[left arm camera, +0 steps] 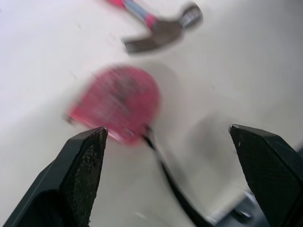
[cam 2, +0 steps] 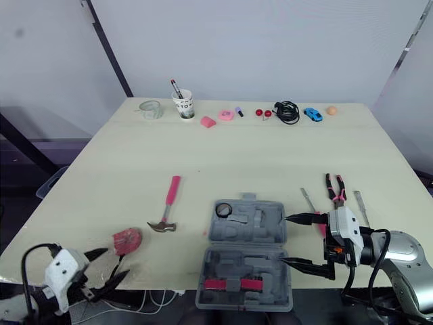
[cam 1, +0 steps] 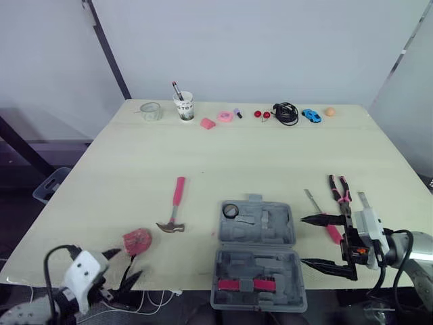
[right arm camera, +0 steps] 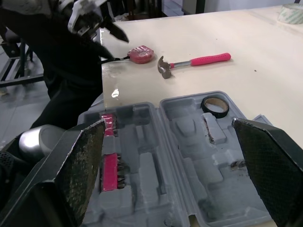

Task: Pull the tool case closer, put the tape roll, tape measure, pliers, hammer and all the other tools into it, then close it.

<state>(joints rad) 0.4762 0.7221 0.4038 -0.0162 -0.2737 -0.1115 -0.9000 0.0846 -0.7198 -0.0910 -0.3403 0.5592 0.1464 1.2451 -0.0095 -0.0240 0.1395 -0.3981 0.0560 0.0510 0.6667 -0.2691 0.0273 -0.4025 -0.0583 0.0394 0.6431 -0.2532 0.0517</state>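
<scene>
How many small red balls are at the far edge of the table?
2. One small red ball and a second sit side by side, just left of the coiled black cable. None seems hidden.

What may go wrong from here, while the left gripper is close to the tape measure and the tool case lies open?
The tool case reaches the front edge of the table with its front half, so a pull towards the robot may tip it off. The tape measure lies near that edge too, just ahead of the open left gripper; a poor grip may knock it down.
</scene>
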